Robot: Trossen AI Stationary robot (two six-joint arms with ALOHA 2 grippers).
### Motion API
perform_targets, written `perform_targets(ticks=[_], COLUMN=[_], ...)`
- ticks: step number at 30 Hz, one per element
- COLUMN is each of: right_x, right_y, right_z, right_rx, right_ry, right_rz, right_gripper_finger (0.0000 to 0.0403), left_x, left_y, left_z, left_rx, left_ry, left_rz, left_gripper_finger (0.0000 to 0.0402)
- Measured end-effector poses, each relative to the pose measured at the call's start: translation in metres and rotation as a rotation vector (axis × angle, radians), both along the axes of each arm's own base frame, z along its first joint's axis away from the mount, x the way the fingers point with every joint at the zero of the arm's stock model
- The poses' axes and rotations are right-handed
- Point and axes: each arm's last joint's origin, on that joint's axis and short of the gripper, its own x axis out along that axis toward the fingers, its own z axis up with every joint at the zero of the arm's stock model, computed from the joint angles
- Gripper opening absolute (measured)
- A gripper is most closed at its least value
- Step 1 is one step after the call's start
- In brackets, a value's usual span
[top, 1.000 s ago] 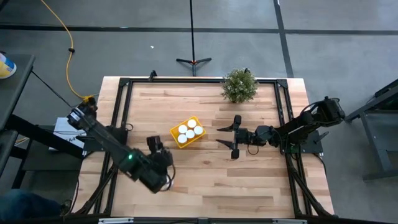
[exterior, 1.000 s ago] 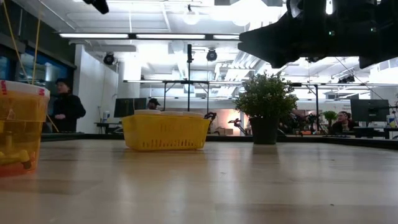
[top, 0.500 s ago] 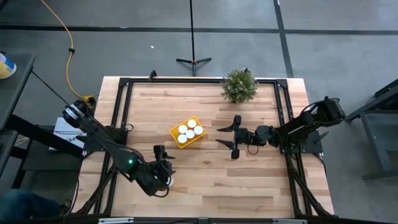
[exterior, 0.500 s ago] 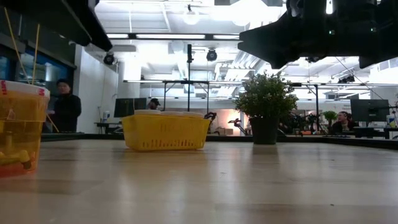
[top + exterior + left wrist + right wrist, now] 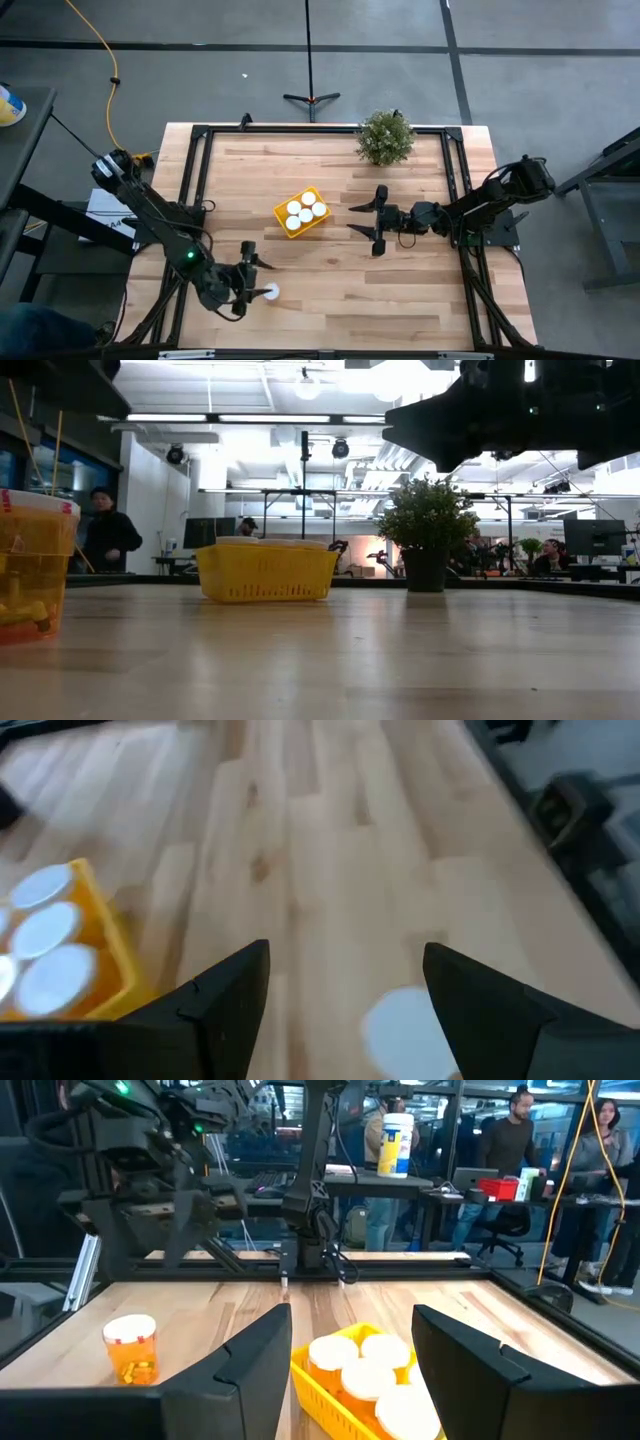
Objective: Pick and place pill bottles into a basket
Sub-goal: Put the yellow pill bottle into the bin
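Observation:
One pill bottle, white cap over an orange body, stands upright on the table near its front edge. It also shows in the low view and the right wrist view. My left gripper is open just to its left. In the left wrist view the cap lies between my spread fingers, nearer one of them, untouched. The yellow basket at mid-table holds several white-capped bottles. My right gripper is open and empty, to the right of the basket.
A green potted plant stands at the table's far edge, right of centre. A black frame runs along the table's sides. Bare wood lies between the basket and the lone bottle. People show in the room beyond the table.
My left arm has swung toward the table's near edge, and the gripper has moved with it. The lone bottle, hidden under the arm in the earlier high views, now shows; it has stayed where it stood.

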Motion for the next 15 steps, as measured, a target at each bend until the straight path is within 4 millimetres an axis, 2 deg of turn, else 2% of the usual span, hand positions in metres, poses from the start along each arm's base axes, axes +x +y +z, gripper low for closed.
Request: perform_targets(ticks=[8,15], right_x=[0.0,0.0], right_y=[0.0,0.0], right_z=[-0.001,-0.001], right_rx=[0.01,0.009], right_ry=[0.011,0.014], right_rz=[0.001,0.001], right_gripper_finger=[0.0199,0.0199], left_x=[-0.004,-0.008], left_y=[-0.013,-0.01], left_z=[0.004,-0.006], left_rx=[-0.044,-0.011], left_ry=[-0.017,0.102], left_rz=[-0.117,-0.173], left_gripper_finger=[0.0298,0.0298])
